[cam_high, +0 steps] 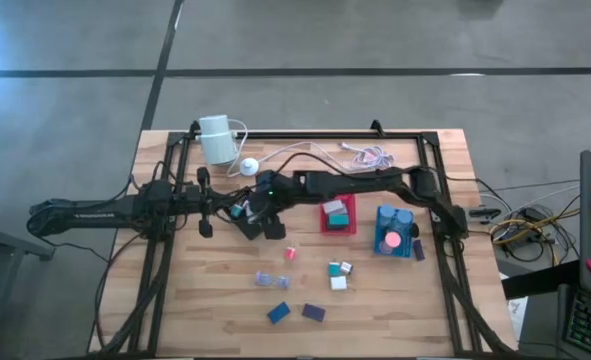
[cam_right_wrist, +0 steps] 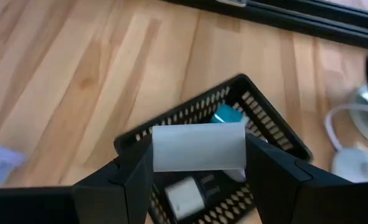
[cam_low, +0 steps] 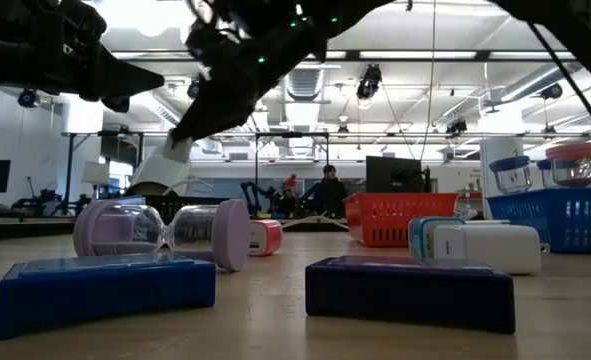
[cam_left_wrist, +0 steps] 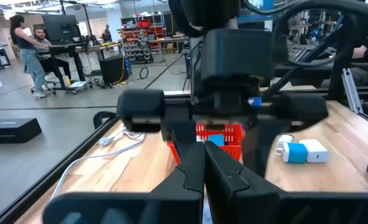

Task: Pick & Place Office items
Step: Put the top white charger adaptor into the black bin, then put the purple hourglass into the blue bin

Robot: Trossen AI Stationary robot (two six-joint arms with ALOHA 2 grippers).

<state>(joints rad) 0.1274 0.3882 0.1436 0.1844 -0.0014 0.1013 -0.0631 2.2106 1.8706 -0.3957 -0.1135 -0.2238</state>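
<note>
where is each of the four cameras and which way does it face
High: overhead, straight down on the table; both arms show, meeting left of the red tray.
Low: table height, level across to the room; arms overhead, two dark blocks nearest.
Left wrist: behind the shut left gripper, facing the right arm and red tray.
Right wrist: above the black tray, right gripper holding a white block.
Shared: red tray in high, low, left wrist.

wooden table (cam_high: 185, 300), red tray (cam_high: 339, 214), blue tray (cam_high: 395, 232), black tray (cam_right_wrist: 258, 112), scattered office items (cam_high: 305, 285), white cylinder (cam_high: 216, 139)
</note>
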